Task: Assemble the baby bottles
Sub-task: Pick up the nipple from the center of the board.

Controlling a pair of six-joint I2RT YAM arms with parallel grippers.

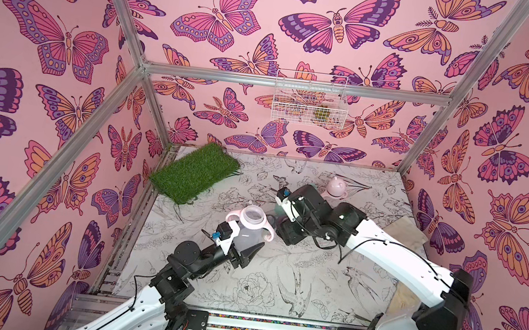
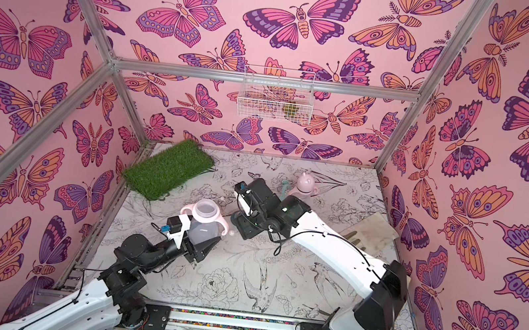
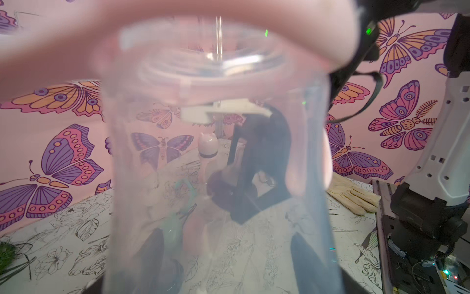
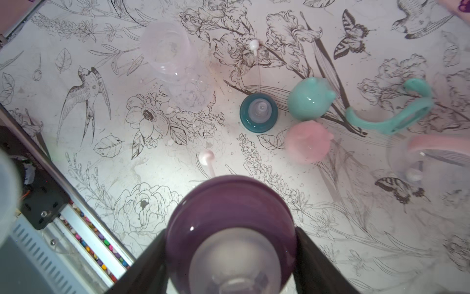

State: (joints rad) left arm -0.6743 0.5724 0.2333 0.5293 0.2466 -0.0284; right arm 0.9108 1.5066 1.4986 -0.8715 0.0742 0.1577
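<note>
Left wrist cam was mostly filled by the clear bottle [image 3: 218,165], seen lengthwise and blurred, w/ the pink handle ring [image 3: 229,15] round its neck. In both top views the L gripper [image 1: 244,241] pinched that bottle's body from both sides, near the table's middle, mouth open and facing up.

R gripper [image 1: 286,236] pointed down just right of the ring. Right wrist cam showed its jaws pressed onto the purple collar [image 4: 229,198], clear nipple toward the lens, held over the table [image 4: 152,165].

Loose on the table beyond it:
- teal collar [image 4: 259,112] w/ nipple, upright
- teal cap [image 4: 311,98] just beside that collar
- loose pink cap [image 4: 309,145] next to the teal cap; touching or not, couldn't tell
- teal handle ring [image 4: 391,114] just beside the teal cap
- second clear bottle [image 4: 175,58] on its side, apart from the rest

Assembled bottle [image 1: 336,187] w/ pink cap stood upright near the back. Grass mat [image 1: 196,172] lay in the back-left corner, wire basket [image 1: 310,99] hung on the back wall, glove [image 3: 353,196] lay by the right edge.
</note>
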